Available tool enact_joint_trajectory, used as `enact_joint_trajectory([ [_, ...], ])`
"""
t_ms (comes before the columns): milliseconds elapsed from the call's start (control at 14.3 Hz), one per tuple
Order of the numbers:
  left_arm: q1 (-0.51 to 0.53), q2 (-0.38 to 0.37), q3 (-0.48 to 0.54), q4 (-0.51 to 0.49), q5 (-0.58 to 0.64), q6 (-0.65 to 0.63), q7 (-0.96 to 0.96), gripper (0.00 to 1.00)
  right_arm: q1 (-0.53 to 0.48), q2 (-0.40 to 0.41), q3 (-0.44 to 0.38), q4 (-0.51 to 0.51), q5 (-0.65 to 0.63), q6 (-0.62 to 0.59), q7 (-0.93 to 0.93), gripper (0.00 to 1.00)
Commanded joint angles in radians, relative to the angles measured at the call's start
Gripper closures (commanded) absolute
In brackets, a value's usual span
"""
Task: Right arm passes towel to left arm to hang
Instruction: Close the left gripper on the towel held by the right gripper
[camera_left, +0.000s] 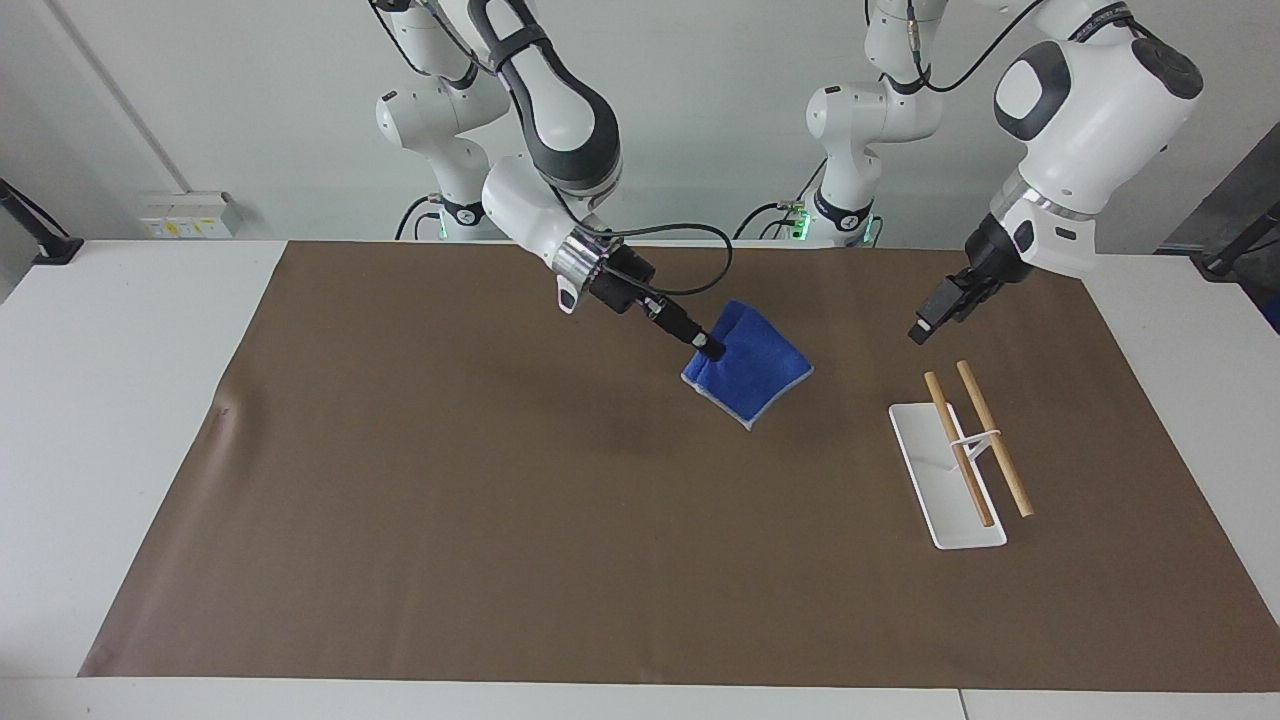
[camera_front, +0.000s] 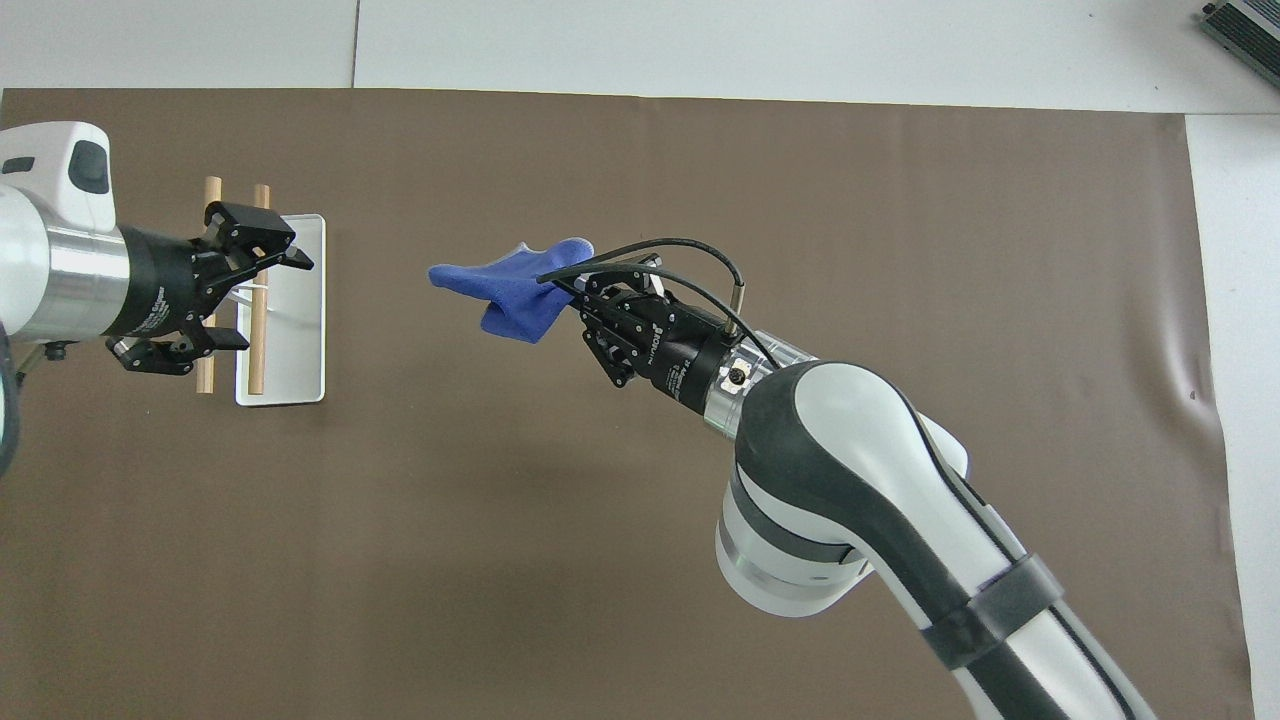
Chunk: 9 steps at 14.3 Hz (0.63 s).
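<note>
Right gripper (camera_left: 712, 349) is clamped on one edge of the small bright blue cloth towel with the pale grey stitched edge (camera_left: 752, 374), fingertips pinched together on the fabric. Towel is up in the air, clear of the brown paper mat (camera_left: 500, 520), hanging below and to the side of the fingertips over the middle of the mat. It droops in soft folds, grey edging visible along the lower corner. In the overhead view the towel (camera_front: 510, 291) sticks out from the gripper tip (camera_front: 572, 288) toward the left arm's end of the table, well apart from the rack

Left gripper (camera_front: 262, 292) has its jaws spread wide with nothing between them. It is raised, pointing mostly down. From overhead it overlaps the white flat-based rack with two wooden rods (camera_front: 298, 300); in the facing view the left gripper (camera_left: 930, 318) is above the mat near the rack's end that lies closer to the robots, not touching the rack (camera_left: 950, 490). Clear gap between left gripper and towel, no contact

Rack stands on the mat toward the left arm's end, both rods lying parallel across the white support, nothing draped on them

White table (camera_left: 100, 400) shows around the mat edges
</note>
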<state>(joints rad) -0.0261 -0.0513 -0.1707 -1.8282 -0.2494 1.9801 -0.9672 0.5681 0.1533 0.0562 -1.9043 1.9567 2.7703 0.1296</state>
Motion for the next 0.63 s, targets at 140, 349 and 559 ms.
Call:
enact_joint_trajectory([
  [140, -0.015, -0.059, -0.087, -0.117, -0.014, 0.15, -0.322, 0.0, 0.036, 0.031, 0.01, 0.056, 0.021, 0.083, 0.025, 1.0],
  [349, -0.015, -0.07, -0.116, -0.144, -0.014, 0.2, -0.402, 0.0, 0.036, 0.031, 0.01, 0.056, 0.021, 0.083, 0.024, 1.0],
  [559, -0.015, -0.071, -0.138, -0.166, -0.014, 0.276, -0.509, 0.0, 0.036, 0.032, 0.01, 0.057, 0.019, 0.081, 0.024, 1.0],
])
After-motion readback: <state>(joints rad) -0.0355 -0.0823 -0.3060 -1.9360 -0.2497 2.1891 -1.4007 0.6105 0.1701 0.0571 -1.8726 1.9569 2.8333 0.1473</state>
